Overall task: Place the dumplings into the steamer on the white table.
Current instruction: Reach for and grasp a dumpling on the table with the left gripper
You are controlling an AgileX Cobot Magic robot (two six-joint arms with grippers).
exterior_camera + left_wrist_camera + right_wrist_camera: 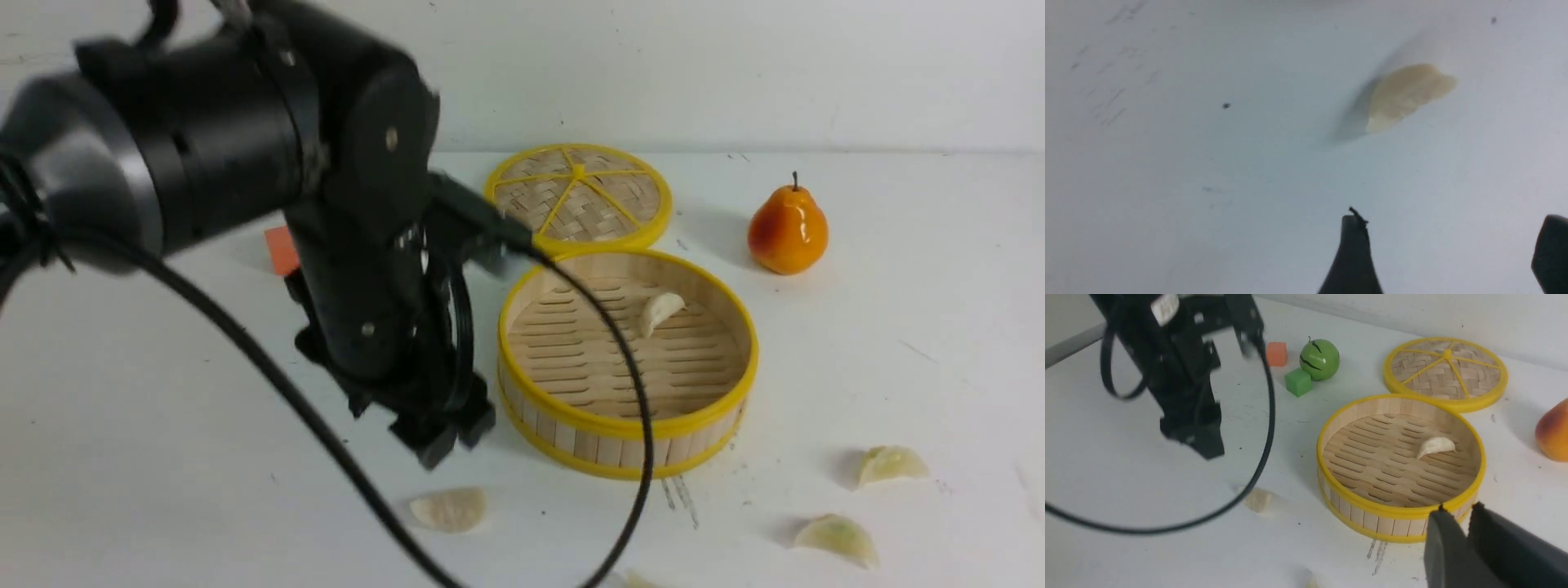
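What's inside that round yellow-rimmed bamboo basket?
The steamer holds one pale dumpling on its slatted floor, toward the far side. Otherwise the floor looks bare, though the near wall hides a thin strip of it.

My left arm [204, 139] angles downward, with the left tool [453, 441] spread wide and empty. On my right tool [1459, 514] the jaws stand nearly together, holding nothing.
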